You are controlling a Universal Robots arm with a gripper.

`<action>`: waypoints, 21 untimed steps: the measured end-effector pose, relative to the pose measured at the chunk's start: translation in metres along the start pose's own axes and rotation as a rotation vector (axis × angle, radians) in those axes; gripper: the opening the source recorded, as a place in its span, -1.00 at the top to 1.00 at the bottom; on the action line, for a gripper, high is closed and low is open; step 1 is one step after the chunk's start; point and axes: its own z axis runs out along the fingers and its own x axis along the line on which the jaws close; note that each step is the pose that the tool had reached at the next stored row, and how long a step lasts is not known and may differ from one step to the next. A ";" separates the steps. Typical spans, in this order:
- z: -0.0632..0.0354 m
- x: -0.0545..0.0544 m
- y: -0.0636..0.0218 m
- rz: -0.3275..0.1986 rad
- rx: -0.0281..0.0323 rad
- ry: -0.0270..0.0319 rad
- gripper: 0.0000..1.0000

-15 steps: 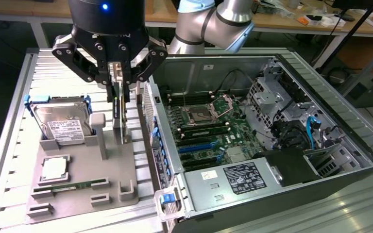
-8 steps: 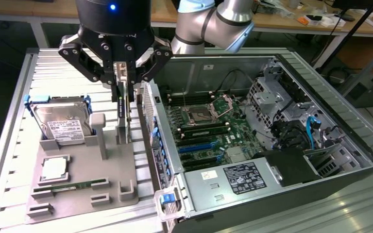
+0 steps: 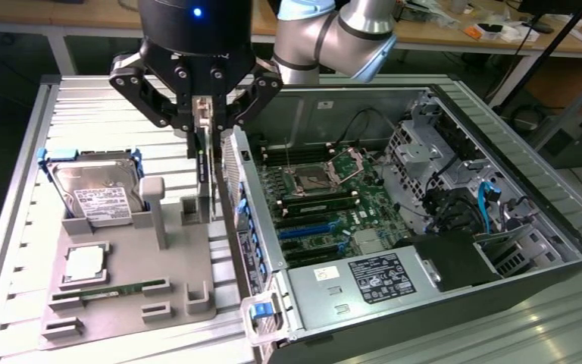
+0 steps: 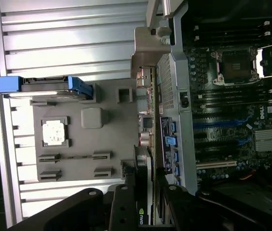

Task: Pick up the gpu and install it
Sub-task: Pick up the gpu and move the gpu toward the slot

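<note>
The claw [image 3: 204, 129] was closed on the gpu [image 3: 206, 182], its two fingers pinching the card's upper end from either flat side. The card hung upright below them. The exterior view caught it edge-on as a thin strip, so its long axis appeared to run up and down, with one face turned toward the grey parts holder [image 3: 179, 258] and the other toward the open computer case [image 3: 245, 227]. It sat in the narrow gap between those two, just beside the case's rear wall with the blue clips. Its lower end reached the holder's edge nearest the case, at a slotted post, and I could not tell whether it touched the post. In the wrist view a green logo showed on the card between the fingers.

The holder lay on the ribbed metal surface [image 3: 99, 114], toward the exterior view's left. In it were a hard drive with blue rails [image 3: 94, 189] propped at the far end, a processor [image 3: 86, 262] lying flat nearer the front, and a narrow green memory stick [image 3: 109, 292] in a slot in front of that. The case lay on its side at the exterior view's right, with the motherboard [image 3: 321, 205] exposed and the power supply [image 3: 382, 277] at its near end.
</note>
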 end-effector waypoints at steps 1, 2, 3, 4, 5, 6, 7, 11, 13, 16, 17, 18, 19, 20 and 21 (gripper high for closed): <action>0.0000 -0.002 0.0002 0.000 0.0000 0.0003 0.47; 0.0001 -0.003 0.0003 0.000 0.0001 0.0005 0.47; 0.0001 -0.005 0.0005 0.000 0.0001 0.0008 0.47; 0.0001 -0.007 0.0006 0.000 0.0001 0.0012 0.47; 0.0002 -0.009 0.0008 0.000 0.0001 0.0014 0.47; 0.0003 -0.011 0.0009 0.000 0.0001 0.0015 0.47; 0.0003 -0.013 0.0012 0.000 0.0003 0.0019 0.47; 0.0006 -0.022 0.0019 0.000 0.0003 0.0030 0.47; 0.0006 -0.024 0.0022 0.000 0.0003 0.0034 0.47; 0.0008 -0.029 0.0025 0.000 0.0003 0.0039 0.47; 0.0008 -0.030 0.0027 0.000 0.0004 0.0041 0.47; 0.0009 -0.031 0.0028 0.000 0.0004 0.0042 0.47; 0.0009 -0.035 0.0031 0.000 0.0005 0.0048 0.47; 0.0010 -0.037 0.0032 0.000 0.0004 0.0050 0.47; 0.0011 -0.038 0.0034 0.000 0.0005 0.0052 0.47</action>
